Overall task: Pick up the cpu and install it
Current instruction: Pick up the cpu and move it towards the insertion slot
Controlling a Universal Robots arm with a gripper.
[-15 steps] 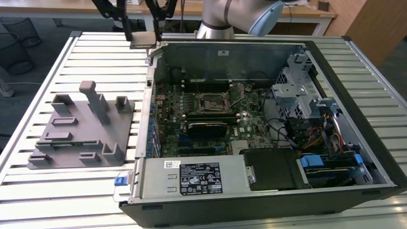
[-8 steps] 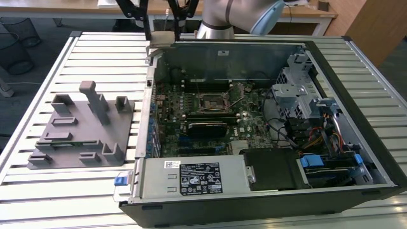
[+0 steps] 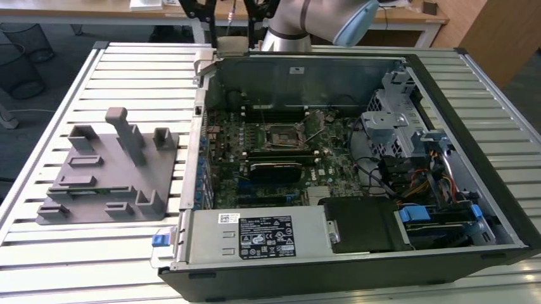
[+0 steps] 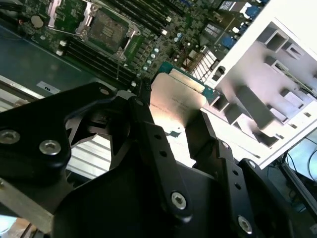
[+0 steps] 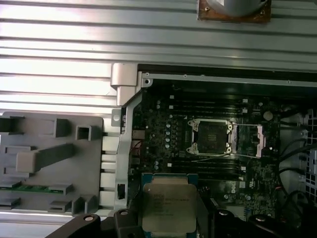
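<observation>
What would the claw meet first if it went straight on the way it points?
Holding the silver square cpu, it would likely hit the green motherboard beside the empty metal-framed socket; depth unclear.

My gripper [image 4: 171, 106] pinches the cpu [image 4: 181, 91] by its edges between two black fingers [image 4: 148, 134], silver top showing. Beyond it lies the motherboard [image 4: 148, 29], its socket [image 4: 106, 25] open beside long memory slots [image 4: 99, 62], near a grey fixture [image 4: 257, 79].

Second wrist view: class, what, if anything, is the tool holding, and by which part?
The tool holds the cpu, clamped by two opposite side edges, with its silver metal top facing the camera.
</observation>
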